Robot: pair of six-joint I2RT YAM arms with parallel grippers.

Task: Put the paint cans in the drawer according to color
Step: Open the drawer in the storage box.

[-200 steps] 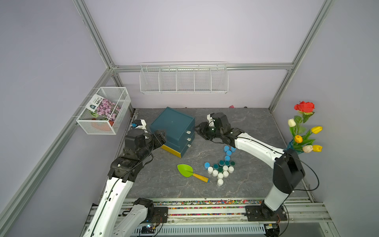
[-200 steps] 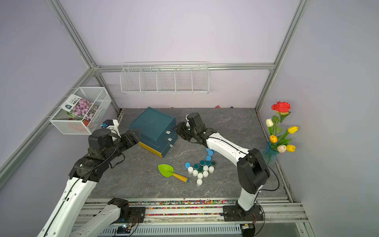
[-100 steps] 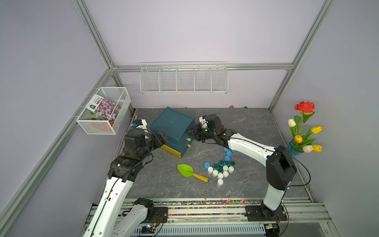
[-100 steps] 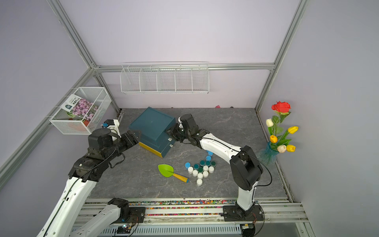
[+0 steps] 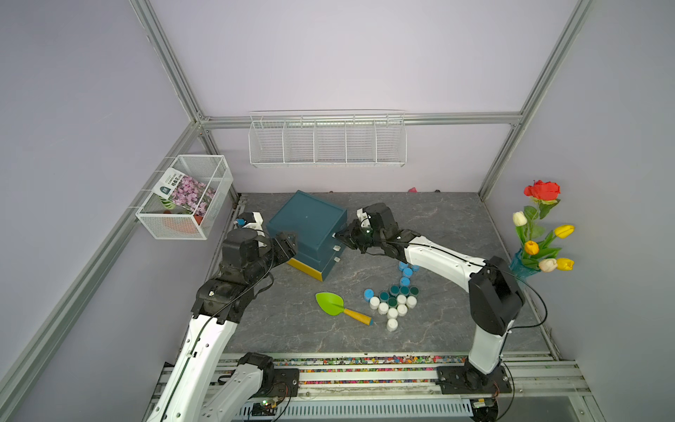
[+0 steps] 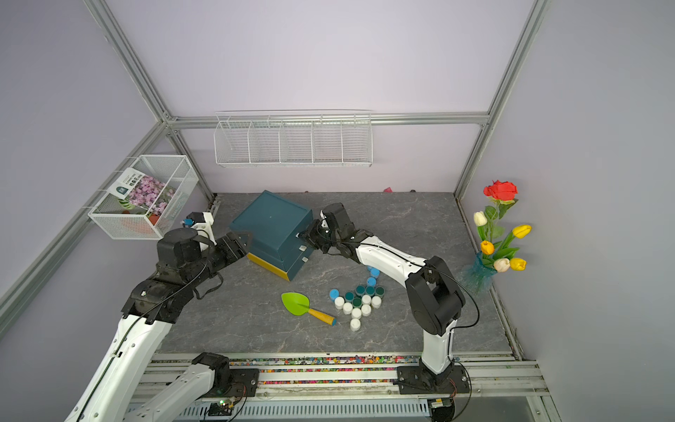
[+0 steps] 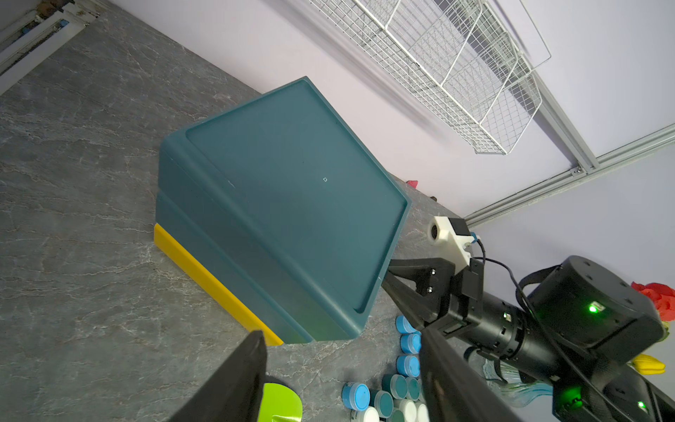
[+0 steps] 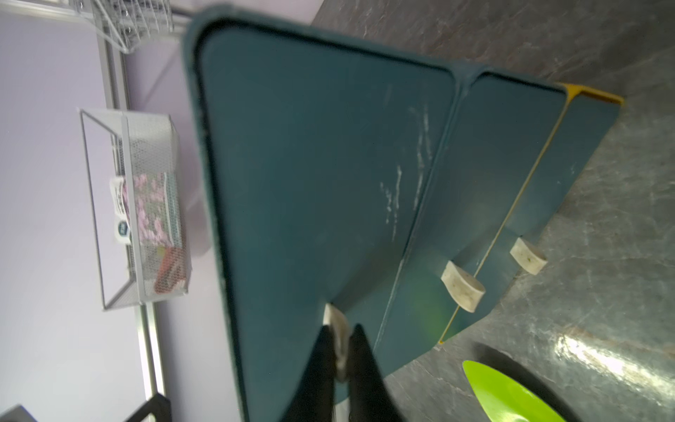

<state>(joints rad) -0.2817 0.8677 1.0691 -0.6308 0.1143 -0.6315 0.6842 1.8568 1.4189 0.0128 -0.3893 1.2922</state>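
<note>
Direction of pull is what the next move is judged to hang on: the way the top drawer slides out of the drawer box (image 5: 307, 219). The box is set at a slant on the table (image 5: 431, 215), and its face with the three white handles is turned toward the right arm. The right gripper (image 8: 341, 330) is seen pinched tight on the top handle (image 8: 334, 315), with its fingers pointed straight into that face. So the drawer should be drawn straight back along the gripper's own line, away from the face. A pull to one side would likely twist the box or let the handle slip out. All three drawers are seen shut. The left gripper (image 5: 290, 244) is held with its jaws apart and nothing in them, up in the air and well short of the side wall with the yellow strip. The wall is not touched. From there the box could not yet be kept from sliding along. The paint cans (image 5: 392, 301), light blue, dark blue-green and white, are bunched on the table near the green scoop (image 5: 330, 303). They are placed close by the right forearm and well apart from the left arm, and none is in a drawer yet.
</note>
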